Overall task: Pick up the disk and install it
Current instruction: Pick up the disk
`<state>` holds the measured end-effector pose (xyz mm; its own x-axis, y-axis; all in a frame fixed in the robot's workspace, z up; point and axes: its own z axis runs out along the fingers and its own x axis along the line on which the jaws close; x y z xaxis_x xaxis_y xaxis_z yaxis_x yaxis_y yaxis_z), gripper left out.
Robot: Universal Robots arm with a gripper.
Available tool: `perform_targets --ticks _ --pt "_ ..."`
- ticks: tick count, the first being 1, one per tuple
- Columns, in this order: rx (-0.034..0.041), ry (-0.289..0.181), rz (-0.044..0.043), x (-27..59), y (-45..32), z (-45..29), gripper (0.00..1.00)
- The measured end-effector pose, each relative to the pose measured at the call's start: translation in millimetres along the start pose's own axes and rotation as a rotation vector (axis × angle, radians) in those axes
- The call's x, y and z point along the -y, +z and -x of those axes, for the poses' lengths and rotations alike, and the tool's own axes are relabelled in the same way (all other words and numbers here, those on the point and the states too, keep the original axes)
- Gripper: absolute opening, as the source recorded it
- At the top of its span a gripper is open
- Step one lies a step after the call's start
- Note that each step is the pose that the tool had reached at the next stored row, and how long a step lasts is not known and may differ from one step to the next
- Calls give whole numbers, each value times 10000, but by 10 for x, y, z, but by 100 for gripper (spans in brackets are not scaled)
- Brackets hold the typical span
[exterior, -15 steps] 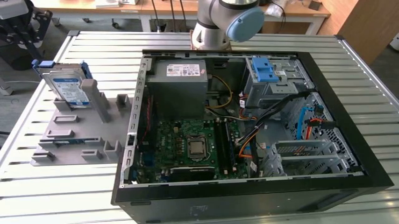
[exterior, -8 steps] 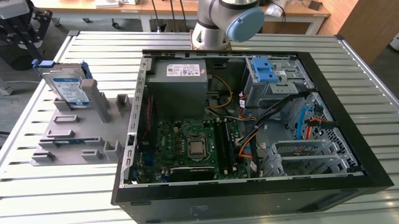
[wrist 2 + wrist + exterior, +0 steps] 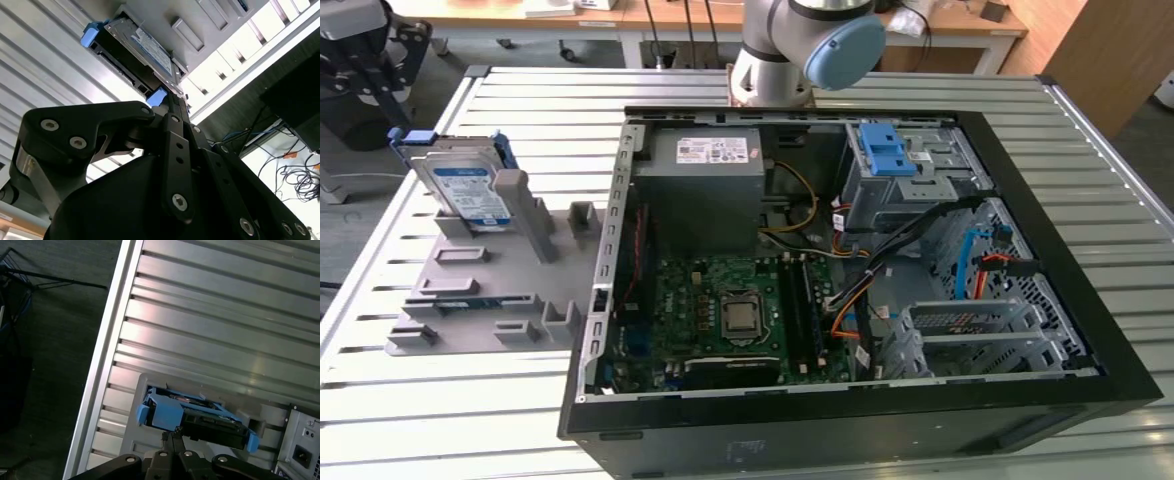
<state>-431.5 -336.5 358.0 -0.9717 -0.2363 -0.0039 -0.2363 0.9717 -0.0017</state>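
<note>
Exterior view's left side has a slatted metal table [image 3: 374, 400] carrying a grey fixture [image 3: 480, 290]; the disk [image 3: 464, 188] stands free at the fixture's far end, to the left of the open computer case [image 3: 607, 300]. Its long axis runs upward, leaning back from upright; the blue-and-white label is turned toward the camera and the blue frame caps the top end. Its lower end sits in low grey holders of the fixture. Behind the case the arm [image 3: 803, 45] rises and is cut off by the picture's upper edge.

First wrist view: the gripper [image 3: 172, 434] looks onto the disk [image 3: 210, 425] end-on, jaws pressed together on nothing, the tips lined up with the blue tab at one corner. The dark connector end faces the camera; the label is out of sight.

Second wrist view: the gripper [image 3: 173, 105] points at that same corner of the disk [image 3: 150, 50], its black body covering the picture's lower half; how far the tips stand off the blue frame cannot be judged.
</note>
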Motion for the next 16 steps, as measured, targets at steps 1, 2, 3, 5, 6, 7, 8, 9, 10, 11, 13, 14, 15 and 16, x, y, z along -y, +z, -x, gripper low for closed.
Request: perform_targets --ticks 1,2,3,5,6,7,8,9,10,11,13,14,15,16 --pt "0 -41 0 0 0 0 11" --pt "0 -79 0 0 0 0 11" --pt "0 -117 0 0 0 0 11" --pt "0 -200 1 0 0 0 11" --pt "0 -238 1 0 0 0 11" --pt "0 -270 1 0 0 0 11" --pt "0 -301 1 0 0 0 11" --pt "0 -334 1 0 0 0 11" --pt "1 -377 1 0 0 0 11" --pt "1 -442 2 0 0 0 11" --pt "1 -645 3 0 0 -1 11" --pt "1 -786 3 0 0 -1 11" --pt "2 -955 4 0 1 -1 11" --pt "2 -1138 4 0 1 -1 11"
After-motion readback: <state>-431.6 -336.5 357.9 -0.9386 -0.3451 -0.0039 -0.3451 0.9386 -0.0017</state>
